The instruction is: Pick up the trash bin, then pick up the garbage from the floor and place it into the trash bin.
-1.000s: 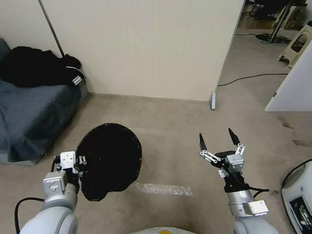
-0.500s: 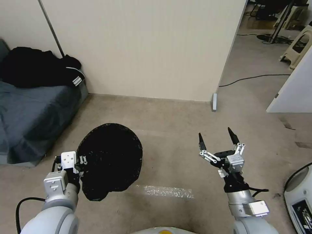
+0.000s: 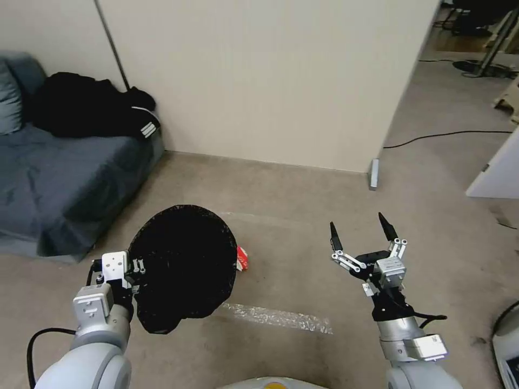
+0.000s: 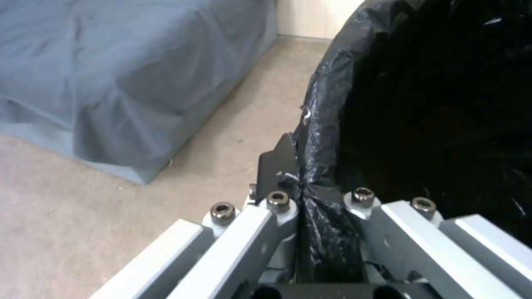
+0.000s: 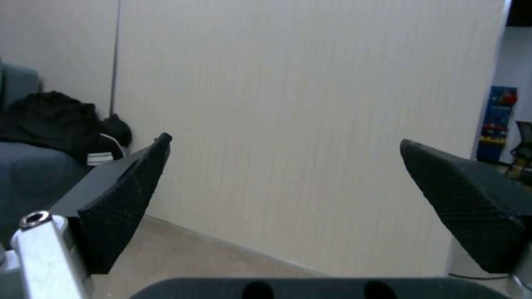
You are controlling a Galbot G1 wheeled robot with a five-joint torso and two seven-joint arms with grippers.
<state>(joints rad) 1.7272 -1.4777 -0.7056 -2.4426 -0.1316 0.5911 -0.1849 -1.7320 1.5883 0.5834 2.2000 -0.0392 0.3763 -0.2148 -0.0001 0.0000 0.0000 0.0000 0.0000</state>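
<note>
The trash bin (image 3: pixel 184 265), its black bag folded over the rim, hangs off the floor at the lower left, its mouth facing me. My left gripper (image 3: pixel 135 270) is shut on the bin's near rim; in the left wrist view the bag-covered rim (image 4: pixel 318 195) is pinched between the fingers. A red-and-white packet of garbage (image 3: pixel 242 258) lies on the carpet just right of the bin, partly hidden behind it. My right gripper (image 3: pixel 359 232) is raised at the lower right, open and holding nothing, its fingertips (image 5: pixel 130 195) spread wide toward the wall.
A blue-grey sofa (image 3: pixel 59 189) with black clothing (image 3: pixel 92 111) stands at the left. A beige partition wall (image 3: pixel 259 81) runs across the back, with a metal foot (image 3: pixel 373 174) and a black cable (image 3: pixel 448 135) at the right. A shiny tape strip (image 3: pixel 278 319) marks the carpet.
The camera has swung left: sofa, wall and cable have shifted right in the picture. The red-and-white packet has come into view beside the bin. Both arms keep their poses.
</note>
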